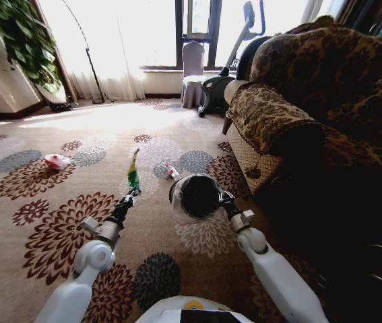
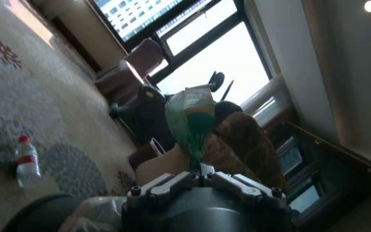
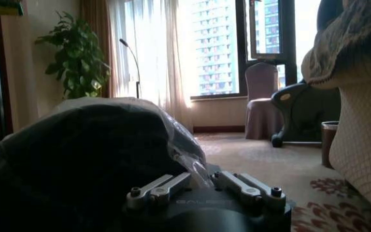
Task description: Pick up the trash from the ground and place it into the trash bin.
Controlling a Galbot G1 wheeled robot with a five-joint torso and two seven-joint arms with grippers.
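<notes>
Left tool (image 1: 131, 195) closed on a green wrapper (image 1: 133, 173), held upright and lifted off the carpet (image 1: 56, 229), just beside the trash bin (image 1: 196, 196); evidently raised for a drop into the opening. Right tool (image 1: 221, 200) clamped on the bin's lined rim, bin tipped with mouth facing the head camera, likely to present it to the left arm. More trash (image 1: 57, 161) lying on the carpet, well apart. Small bottle (image 1: 172, 171) on the floor beyond the bin.

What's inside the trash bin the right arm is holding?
The trash bin, gripped by the right pincer, shows a dark interior ringed by its plastic liner. No trash is visible, though its depths are too dark to tell.
</notes>
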